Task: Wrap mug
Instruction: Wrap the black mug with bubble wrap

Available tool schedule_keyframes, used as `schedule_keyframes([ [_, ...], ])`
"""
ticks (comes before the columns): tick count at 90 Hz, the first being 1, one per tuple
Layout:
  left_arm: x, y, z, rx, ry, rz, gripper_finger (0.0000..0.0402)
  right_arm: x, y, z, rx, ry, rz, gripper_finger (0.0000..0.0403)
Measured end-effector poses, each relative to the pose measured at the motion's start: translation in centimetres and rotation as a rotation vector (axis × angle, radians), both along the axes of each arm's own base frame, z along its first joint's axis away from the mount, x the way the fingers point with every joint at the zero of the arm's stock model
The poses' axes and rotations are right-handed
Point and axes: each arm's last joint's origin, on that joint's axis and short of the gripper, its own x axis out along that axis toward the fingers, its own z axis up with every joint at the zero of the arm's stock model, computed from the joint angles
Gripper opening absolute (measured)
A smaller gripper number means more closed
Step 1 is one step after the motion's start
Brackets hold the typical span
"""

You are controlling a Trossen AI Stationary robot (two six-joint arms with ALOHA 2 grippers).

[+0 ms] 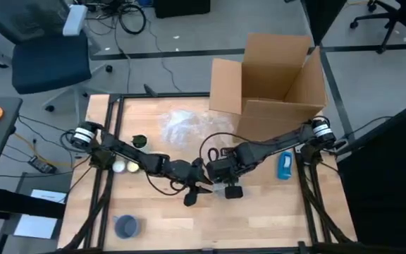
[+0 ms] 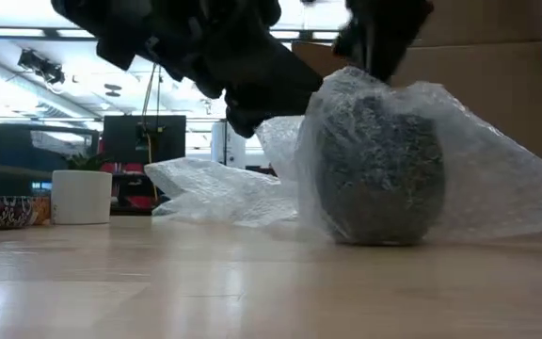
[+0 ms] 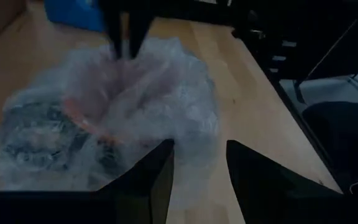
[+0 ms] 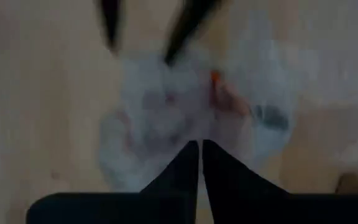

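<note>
On the wooden surface, the largest thing is an open cardboard box standing at the far edge, right of centre. Two dark arms reach inward from either side and meet near the middle of the surface. To the left of the box lies a loose sheet of bubble wrap. In the low view, a second piece of bubble wrap covers the dark mug, which stands on the surface; the wrap drapes off to one side.

The left end effector hovers just beside the wrapped bundle with its fingers spread apart and nothing between them. The right end effector is over the bundle, its fingers pressed nearly together and pinching the plastic at the top.

A blue object lies near the right arm. A small blue-grey cup stands near the front left corner, and two pale round items sit by the left arm.
</note>
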Motion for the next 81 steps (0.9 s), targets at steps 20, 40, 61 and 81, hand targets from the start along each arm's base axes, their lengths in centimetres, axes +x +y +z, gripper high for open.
schedule_keyframes([
  [20,0.0,0.1,-0.1,-0.008,0.007,0.034,0.0131,0.5,2.1,-0.5,0.027,-0.124,0.097,0.0],
  [40,0.1,-0.1,0.0,-0.037,0.012,0.023,0.0131,0.0,0.9,-4.2,0.002,-0.043,0.024,0.0],
  [61,0.7,-0.4,1.4,-0.079,-0.012,-0.048,0.0131,-0.6,-0.9,-8.1,0.001,0.003,-0.026,0.0],
  [81,-0.5,-0.1,2.9,-0.053,0.192,-0.096,0.0131,-0.6,-1.7,-9.6,0.042,-0.021,-0.029,0.0],
])
